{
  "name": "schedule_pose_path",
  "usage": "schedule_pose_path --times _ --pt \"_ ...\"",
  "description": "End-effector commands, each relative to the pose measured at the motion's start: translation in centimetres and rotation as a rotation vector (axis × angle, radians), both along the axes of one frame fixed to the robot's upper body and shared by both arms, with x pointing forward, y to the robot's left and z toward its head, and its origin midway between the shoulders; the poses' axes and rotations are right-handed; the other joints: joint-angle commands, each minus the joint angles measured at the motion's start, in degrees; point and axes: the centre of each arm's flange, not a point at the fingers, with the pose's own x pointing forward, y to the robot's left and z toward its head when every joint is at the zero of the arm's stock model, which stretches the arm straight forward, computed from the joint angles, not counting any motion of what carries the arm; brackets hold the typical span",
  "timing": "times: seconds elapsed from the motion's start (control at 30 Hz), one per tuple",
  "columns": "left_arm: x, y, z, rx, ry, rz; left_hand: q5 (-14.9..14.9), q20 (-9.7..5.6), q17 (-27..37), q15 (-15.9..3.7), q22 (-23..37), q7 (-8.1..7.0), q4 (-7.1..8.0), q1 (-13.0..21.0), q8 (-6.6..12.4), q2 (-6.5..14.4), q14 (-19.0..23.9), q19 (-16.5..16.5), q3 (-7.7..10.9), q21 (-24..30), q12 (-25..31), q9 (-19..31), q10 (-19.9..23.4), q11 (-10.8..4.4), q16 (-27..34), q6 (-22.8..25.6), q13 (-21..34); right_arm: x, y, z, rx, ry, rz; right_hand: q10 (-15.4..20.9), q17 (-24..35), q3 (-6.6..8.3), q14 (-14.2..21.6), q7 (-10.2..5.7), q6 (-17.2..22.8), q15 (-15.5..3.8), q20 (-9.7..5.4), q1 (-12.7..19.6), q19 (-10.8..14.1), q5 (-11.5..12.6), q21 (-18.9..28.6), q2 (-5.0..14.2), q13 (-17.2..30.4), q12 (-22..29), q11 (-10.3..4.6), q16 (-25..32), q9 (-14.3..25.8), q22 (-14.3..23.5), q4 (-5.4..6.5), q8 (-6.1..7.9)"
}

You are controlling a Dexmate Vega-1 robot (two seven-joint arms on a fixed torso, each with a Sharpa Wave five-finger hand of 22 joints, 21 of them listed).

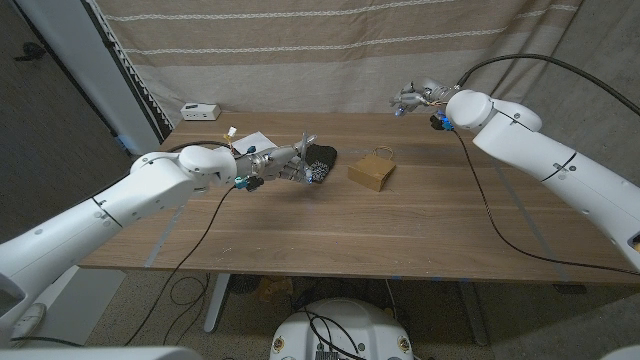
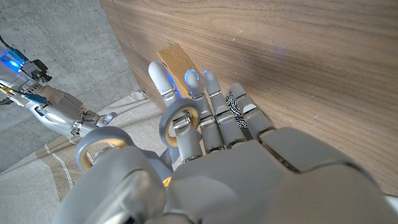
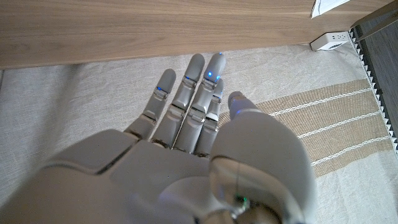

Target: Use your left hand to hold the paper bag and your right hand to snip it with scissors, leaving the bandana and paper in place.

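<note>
The small brown paper bag [image 1: 371, 173] stands on the table's middle, also seen past my left fingers [image 2: 177, 59]. My left hand [image 1: 288, 163] hovers just left of it, over the black patterned bandana [image 1: 324, 160]. Its fingers pass through the grey loops of the scissors [image 2: 180, 119], and the blades are hidden behind the hand. A white paper [image 1: 250, 143] lies behind that hand. My right hand [image 1: 414, 98] is raised at the table's far edge, well behind and right of the bag, with fingers spread and nothing in it [image 3: 186, 118].
A white power box [image 1: 200, 111] sits at the far left corner of the table [image 1: 400, 225], also visible in the right wrist view [image 3: 329, 41]. A striped curtain [image 1: 330, 50] hangs close behind the table. Cables trail from both arms across the tabletop.
</note>
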Motion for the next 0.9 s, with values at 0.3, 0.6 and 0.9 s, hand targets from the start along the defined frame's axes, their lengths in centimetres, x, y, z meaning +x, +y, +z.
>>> schedule_pose_path --times 0.3,0.6,0.9 --pt "-0.5 -0.5 -0.3 0.001 -0.039 0.007 0.23 -0.09 0.21 -0.02 0.02 8.98 0.17 -10.51 0.46 -9.94 0.81 0.3 -5.05 -0.39 0.53 0.42 0.97 -0.27 0.92 9.15 0.48 0.1 -0.6 -0.5 0.0 0.027 -0.025 -0.24 0.11 -0.31 -0.38 0.32 -0.08 -6.32 0.67 -0.5 0.07 0.17 -0.45 -0.07 -0.07 0.49 0.08 0.12 0.14 0.17 0.0 0.28" --pt "-1.0 -0.6 -1.0 0.003 -0.04 0.006 0.33 -0.33 0.36 -0.12 0.06 8.89 -0.44 -10.36 -0.44 -9.93 0.42 0.06 -4.99 -0.62 0.17 -0.88 1.52 -0.32 1.3 9.34 -0.48 0.7 -0.2 -1.7 -0.087 0.091 -0.064 -7.54 -0.03 -2.27 -5.68 -0.4 -5.82 -5.6 1.15 -1.65 -1.93 0.27 -2.0 -1.51 0.61 -1.58 0.86 -1.44 0.03 0.18 -0.78 -1.19" --pt "-1.4 -0.7 -1.5 -0.003 -0.033 0.002 0.43 -0.43 -0.1 -0.09 0.07 8.96 -0.99 -10.2 -1.05 -9.88 0.21 -0.11 -4.95 -0.81 0.07 -1.93 1.78 -0.3 1.35 9.87 -0.84 0.8 0.1 -3.1 -0.121 0.137 -0.07 -19.38 0.4 -5.38 -16.39 -0.92 -13.97 -3.47 2.55 -3.05 -4.73 1.28 -4.37 -2.45 -0.18 -5.97 0.93 -3.74 -0.62 0.23 -2.19 -1.4"
